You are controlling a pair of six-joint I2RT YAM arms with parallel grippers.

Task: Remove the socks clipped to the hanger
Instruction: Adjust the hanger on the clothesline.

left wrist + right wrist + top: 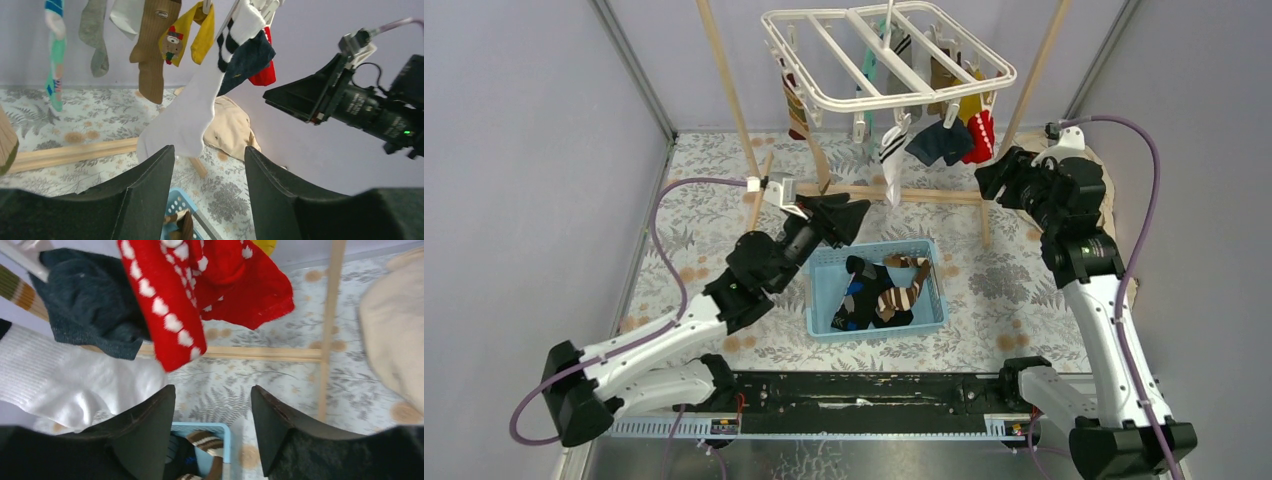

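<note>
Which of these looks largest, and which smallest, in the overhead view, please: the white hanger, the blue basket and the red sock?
1. white hanger: looks largest, but it hangs nearer the camera, so its lead over the basket is unsure.
2. blue basket
3. red sock: plainly smallest.

white-and-black arms, purple cables

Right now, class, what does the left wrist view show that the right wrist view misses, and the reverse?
Only left wrist: the teal striped fabric sock, the grey fabric sock and the right arm's black tool. Only right wrist: the white spots patterning the red knitted sock. Both: that red sock, the long white ribbed sock and the pale blue plastic basket.
</note>
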